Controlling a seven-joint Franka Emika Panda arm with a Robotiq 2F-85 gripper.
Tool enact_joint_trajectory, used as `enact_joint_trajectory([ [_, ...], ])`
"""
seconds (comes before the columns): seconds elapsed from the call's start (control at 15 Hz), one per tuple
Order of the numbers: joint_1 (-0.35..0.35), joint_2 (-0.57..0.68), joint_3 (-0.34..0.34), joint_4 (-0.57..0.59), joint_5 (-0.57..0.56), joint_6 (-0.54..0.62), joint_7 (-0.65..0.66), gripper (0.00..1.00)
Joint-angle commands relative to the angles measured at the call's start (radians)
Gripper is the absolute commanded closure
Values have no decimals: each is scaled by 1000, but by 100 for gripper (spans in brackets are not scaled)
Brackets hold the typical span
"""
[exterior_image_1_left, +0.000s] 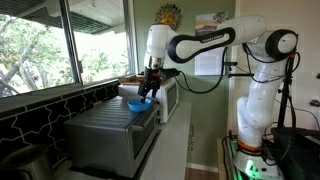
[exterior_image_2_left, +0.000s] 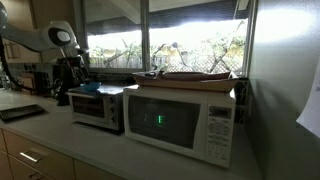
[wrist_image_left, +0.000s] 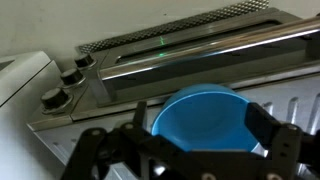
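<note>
in the wrist view, at 9 o'clock, only a corner of the white microwave (wrist_image_left: 20, 80) shows. next come the knobs (wrist_image_left: 68, 78) of the toaster oven (wrist_image_left: 200, 45), whose metal top runs on toward 3 o'clock. the blue bowl (wrist_image_left: 205, 118) sits upright on that top, at about 6 o'clock in the frame. the gripper (wrist_image_left: 200, 128) hangs over it, spread as wide as it goes and holding nothing. its fingers (wrist_image_left: 262, 128) stand at the bowl's 9 and 3 o'clock, one outside the rim, the other over the inside. whether they touch it i cannot tell.

to do this well, i judge the wrist should shift to the bowl's side and come down astride its rim, so both pads meet the wall together. the squeeze should be gentle: the bowl looks light and smooth. a finger landing first could tip it or skid it across the metal.
</note>
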Motion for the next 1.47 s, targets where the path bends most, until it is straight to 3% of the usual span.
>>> enact_joint_trajectory([
  [0.0,23,-5,-14,11,27,20,10,0],
  [0.53,81,43,30,44,2,63,-54,0],
  [0.8,86,80,49,47,-95,99,-88,5],
  [0.93,88,99,49,48,-138,115,-104,14],
  [1.0,88,109,46,49,-154,122,-109,32],
  [1.13,88,122,40,50,-180,134,-113,41],
  [1.4,90,138,30,51,-212,149,-112,74],
])
